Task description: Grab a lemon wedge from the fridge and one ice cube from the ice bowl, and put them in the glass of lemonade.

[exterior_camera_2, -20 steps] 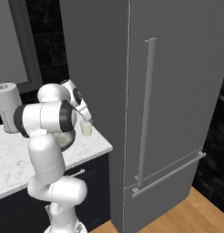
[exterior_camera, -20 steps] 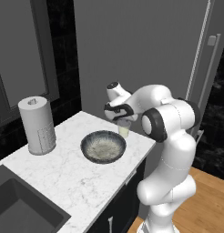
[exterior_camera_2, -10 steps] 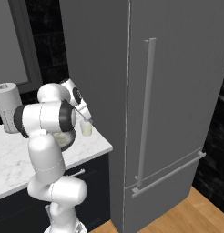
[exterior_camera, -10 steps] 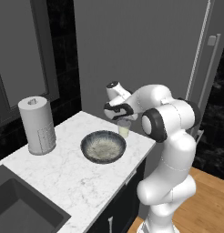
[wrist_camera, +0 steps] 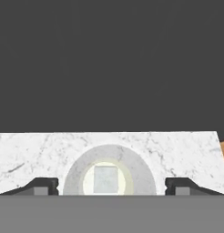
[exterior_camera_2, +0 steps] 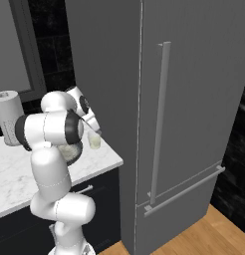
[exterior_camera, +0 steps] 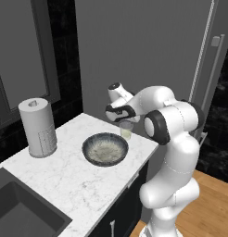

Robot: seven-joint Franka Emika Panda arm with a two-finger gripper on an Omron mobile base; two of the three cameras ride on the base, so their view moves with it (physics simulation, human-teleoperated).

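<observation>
Directly below the spread claw [wrist_camera: 106, 185] — ice cube [wrist_camera: 105, 179] inside lemonade glass [wrist_camera: 109, 170].

No text, label, brand, number or sign can be read in any view.
</observation>
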